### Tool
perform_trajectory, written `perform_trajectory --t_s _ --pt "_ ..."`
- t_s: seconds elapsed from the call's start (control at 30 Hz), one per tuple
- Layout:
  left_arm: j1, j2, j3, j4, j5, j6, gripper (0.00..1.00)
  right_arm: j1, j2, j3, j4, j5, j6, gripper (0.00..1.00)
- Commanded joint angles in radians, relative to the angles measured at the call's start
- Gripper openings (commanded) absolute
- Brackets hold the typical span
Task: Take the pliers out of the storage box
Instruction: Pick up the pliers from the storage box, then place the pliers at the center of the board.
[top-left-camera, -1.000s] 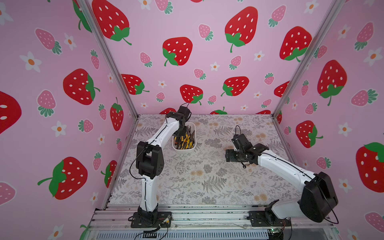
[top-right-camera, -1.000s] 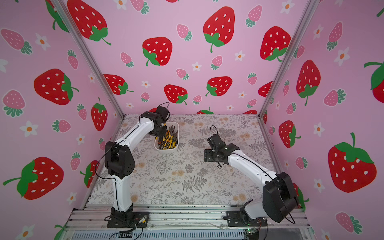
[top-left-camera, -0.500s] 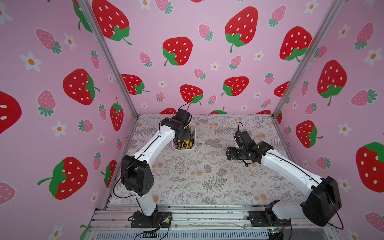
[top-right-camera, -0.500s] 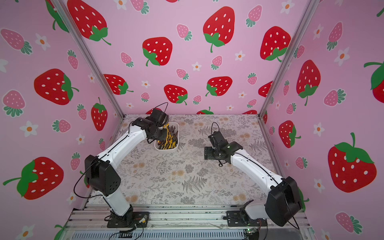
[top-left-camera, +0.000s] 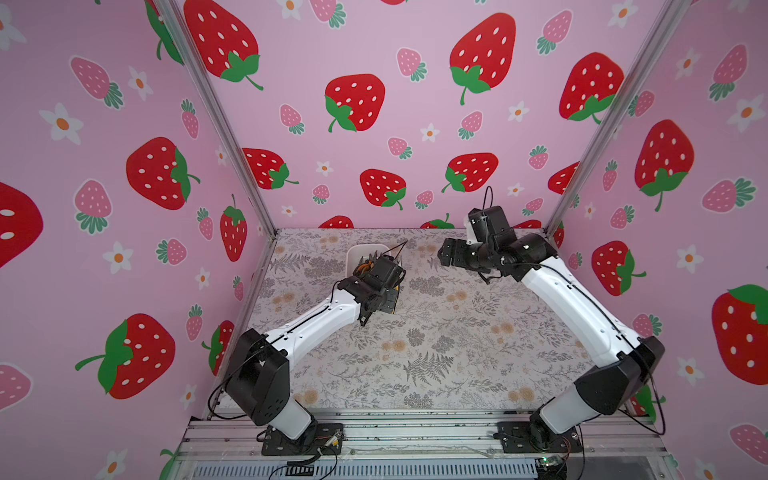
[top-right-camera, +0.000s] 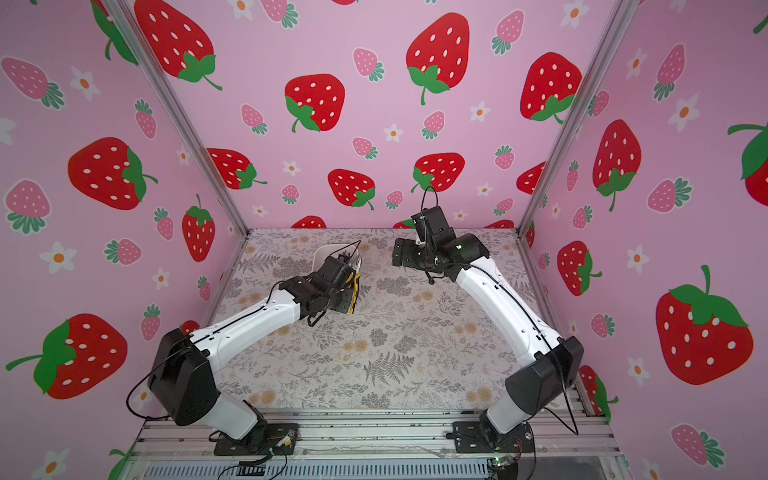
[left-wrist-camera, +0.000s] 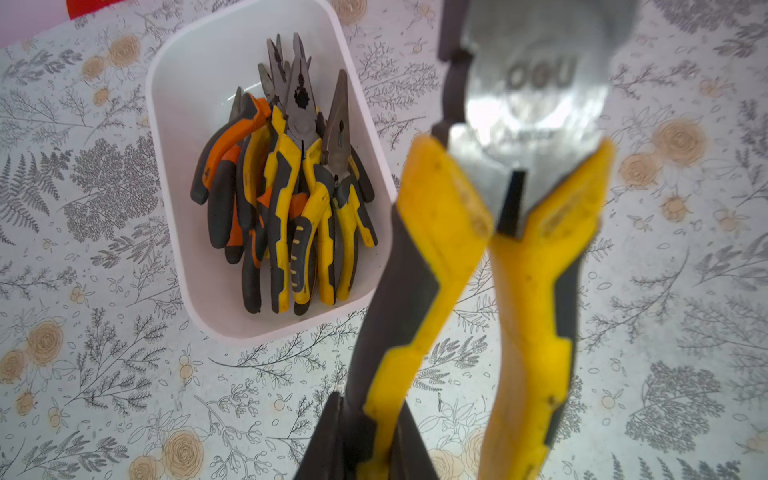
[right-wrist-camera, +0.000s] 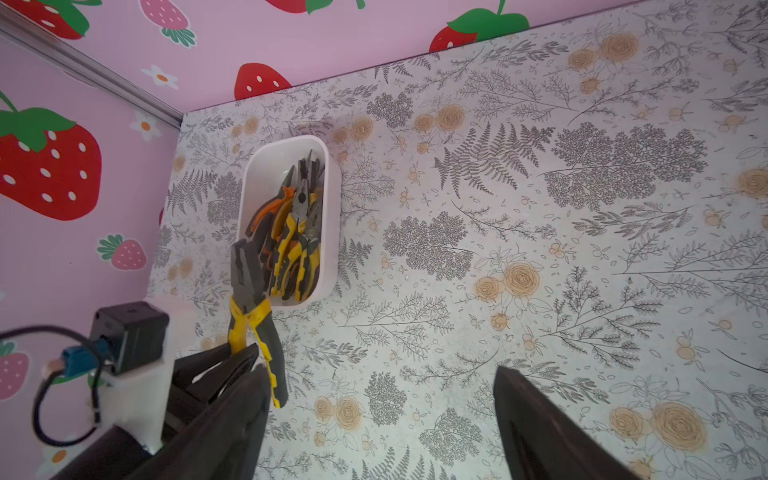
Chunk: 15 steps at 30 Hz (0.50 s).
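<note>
The white storage box (left-wrist-camera: 195, 83) lies on the floral mat near the back left wall and holds several pliers (left-wrist-camera: 286, 199) with orange-and-black and yellow-and-black handles. My left gripper (left-wrist-camera: 370, 419) is shut on one handle of a yellow-and-black pair (left-wrist-camera: 519, 257), which hangs in the air just outside the box's near end. The same held pair (right-wrist-camera: 249, 286) shows in the right wrist view, in front of the box (right-wrist-camera: 270, 166). In both top views my left gripper (top-left-camera: 384, 299) (top-right-camera: 345, 297) covers most of the box (top-left-camera: 357, 253) (top-right-camera: 322, 253). My right gripper (right-wrist-camera: 382, 415) (top-left-camera: 444, 254) (top-right-camera: 397, 254) is open and empty, off to the box's right.
Floral mat (top-left-camera: 436, 340) covers the floor, closed in by pink strawberry walls on three sides. An aluminium rail (top-left-camera: 395, 432) with both arm bases runs along the front. The left wrist camera and its cable (right-wrist-camera: 124, 336) are well away from my right gripper's left finger (right-wrist-camera: 232, 419).
My left arm has drawn back from over the box toward the front, carrying the yellow-and-black pliers. My right arm has swung toward the back wall, and its jaws have spread a little wider.
</note>
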Motion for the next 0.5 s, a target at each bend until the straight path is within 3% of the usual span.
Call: perform_trajectory --t_s 0.0,0.13,0.47 --pt "-0.031 -0.022 0.03 0.087 -0.042 -0.009 0.0 -0.027 0.058 0.037 -0.054 -0.194 0.076 0.85" --pt "-0.051 -0.01 0.05 0.078 -0.046 -0.016 0.0 -0.046 0.069 -0.006 0.039 -0.301 0.141 0.78" --pt "-0.057 -0.027 0.082 0.082 0.036 -0.053 0.0 -0.046 0.069 -0.136 0.192 -0.444 0.114 0.74"
